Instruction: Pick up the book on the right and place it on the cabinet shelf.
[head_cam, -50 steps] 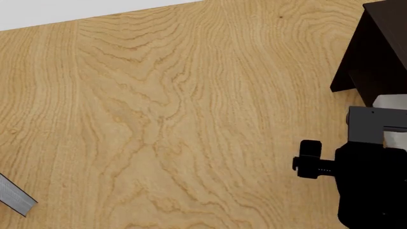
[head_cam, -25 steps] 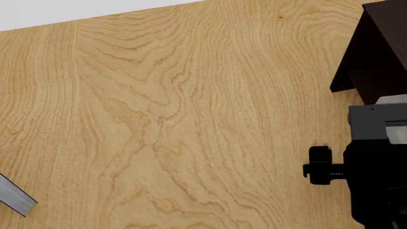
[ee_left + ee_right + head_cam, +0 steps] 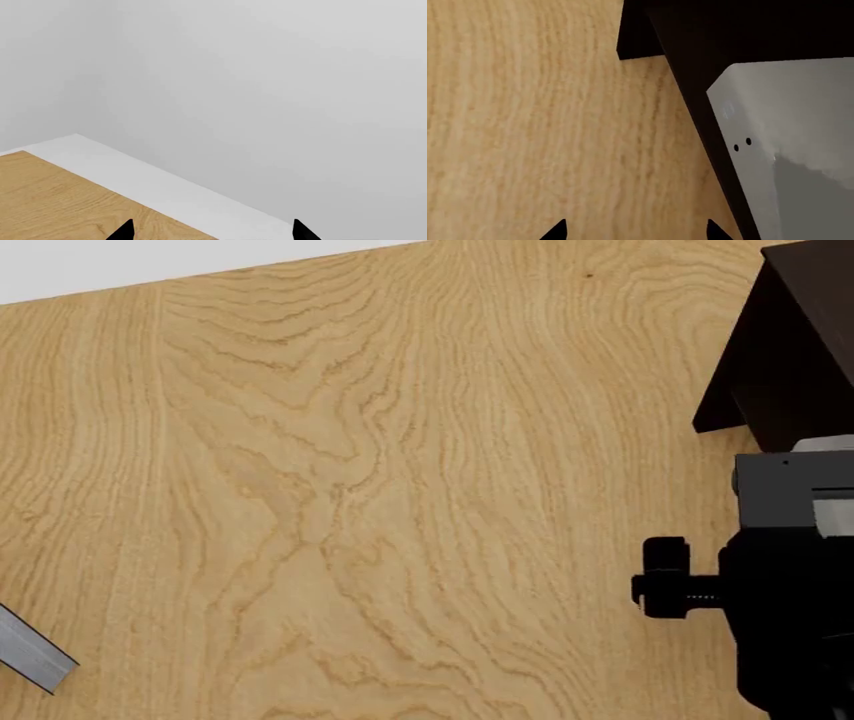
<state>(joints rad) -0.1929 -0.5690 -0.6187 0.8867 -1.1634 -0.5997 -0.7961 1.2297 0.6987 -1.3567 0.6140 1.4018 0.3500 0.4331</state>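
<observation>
Your right pincer (image 3: 634,231) open, grey book (image 3: 790,135) just beside it against the dark cabinet (image 3: 694,30), over the worktop (image 3: 334,490)

Your right arm shifted right.
Your right arm (image 3: 787,610) moved toward the cabinet (image 3: 787,350), then edged slightly back.

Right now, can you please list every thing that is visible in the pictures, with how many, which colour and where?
table: one, light wood grain, fills the head view.
cabinet: one, very dark brown, far right on the table.
book: one, grey, beside the cabinet in the right wrist view.
grey object: one, partly cut off at the near left edge; cannot identify.
wall: white, behind the table.
right arm: black and grey, near right.
left gripper: black fingertips, apart.
right gripper: black fingertips, apart.
</observation>
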